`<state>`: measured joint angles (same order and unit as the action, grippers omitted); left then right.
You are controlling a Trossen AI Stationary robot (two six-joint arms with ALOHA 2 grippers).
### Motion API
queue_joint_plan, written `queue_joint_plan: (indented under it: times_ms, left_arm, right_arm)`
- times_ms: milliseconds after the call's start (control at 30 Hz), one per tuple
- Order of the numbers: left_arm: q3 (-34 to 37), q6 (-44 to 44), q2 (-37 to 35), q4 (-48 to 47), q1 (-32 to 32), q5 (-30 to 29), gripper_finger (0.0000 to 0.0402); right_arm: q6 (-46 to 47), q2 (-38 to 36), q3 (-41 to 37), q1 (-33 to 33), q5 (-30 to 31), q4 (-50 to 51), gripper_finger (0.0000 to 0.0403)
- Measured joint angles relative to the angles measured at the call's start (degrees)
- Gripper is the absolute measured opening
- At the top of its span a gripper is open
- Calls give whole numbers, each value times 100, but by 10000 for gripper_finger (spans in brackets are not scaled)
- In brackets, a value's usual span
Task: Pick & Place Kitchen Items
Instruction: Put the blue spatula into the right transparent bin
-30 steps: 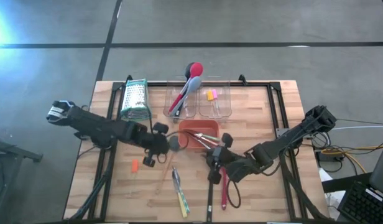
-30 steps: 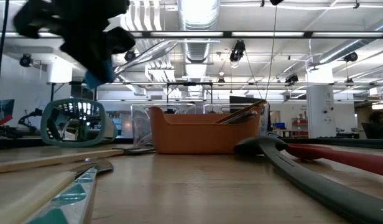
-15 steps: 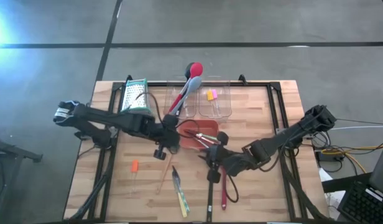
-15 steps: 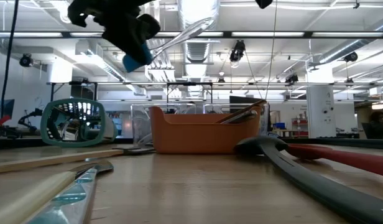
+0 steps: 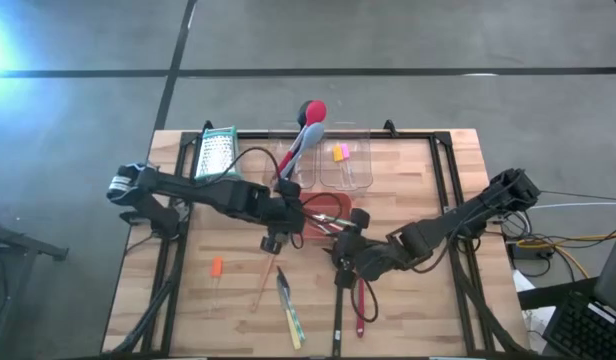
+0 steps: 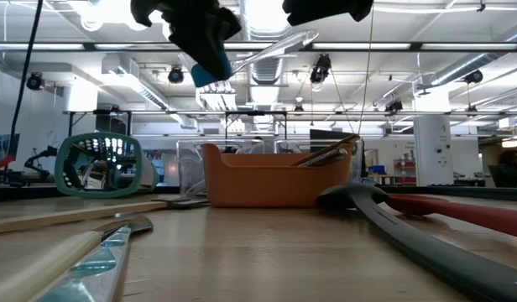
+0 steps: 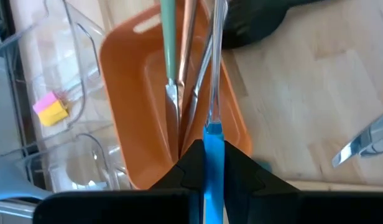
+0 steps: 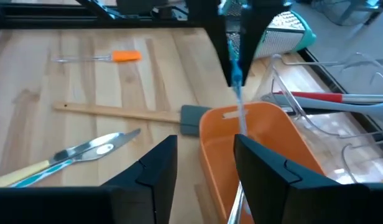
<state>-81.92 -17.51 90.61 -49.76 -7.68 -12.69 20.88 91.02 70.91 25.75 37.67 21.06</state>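
Note:
My left gripper (image 5: 284, 219) hovers over the left rim of the orange tray (image 5: 340, 205), shut on a thin tool with a blue grip and a clear shaft (image 7: 217, 56). The same tool (image 8: 236, 74) shows in the right wrist view, reaching down toward the tray (image 8: 266, 146). My right gripper (image 8: 204, 168) stands open at the tray's near end, its fingers apart with nothing between them. Several thin long-handled tools (image 7: 179, 74) lie in the tray, leaning on its right rim. My left gripper pinches the tool's blue grip (image 7: 207, 158) between its two fingers, which lie along the tool. The fingers slant down from the table's left. The clear shaft sticks out past the fingertips and hangs clear above the tray.
A metal grater (image 5: 216, 155) stands at the far left; two clear tubs (image 5: 346, 165) behind the tray hold spoons and small pieces. An orange-handled tool (image 5: 216, 267), a wooden-handled spatula (image 5: 266, 285), a green-yellow-handled blade (image 5: 288, 312) and a red-handled spatula (image 5: 360, 300) lie on the near table.
My left gripper has risen and gone toward the table's right and far side, carrying the blue-and-clear tool from above the bare table to over the orange tray. It has stayed shut on the tool throughout.

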Motion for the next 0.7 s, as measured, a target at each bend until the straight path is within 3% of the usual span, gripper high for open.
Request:
queue_joint_plan:
  times_ms: [433,567,700]
  left_arm:
    - [-369,-50,70,-286,-60,164,29]
    - [-367,-51,69,-277,-68,161,29]
    - [-356,-86,69,-273,-63,177,29]
  right_arm:
    - [11,-2,-2,-340,-50,233,132]
    - [14,-2,-2,-347,-135,227,101]
    - [40,-2,-2,-397,-495,231,45]
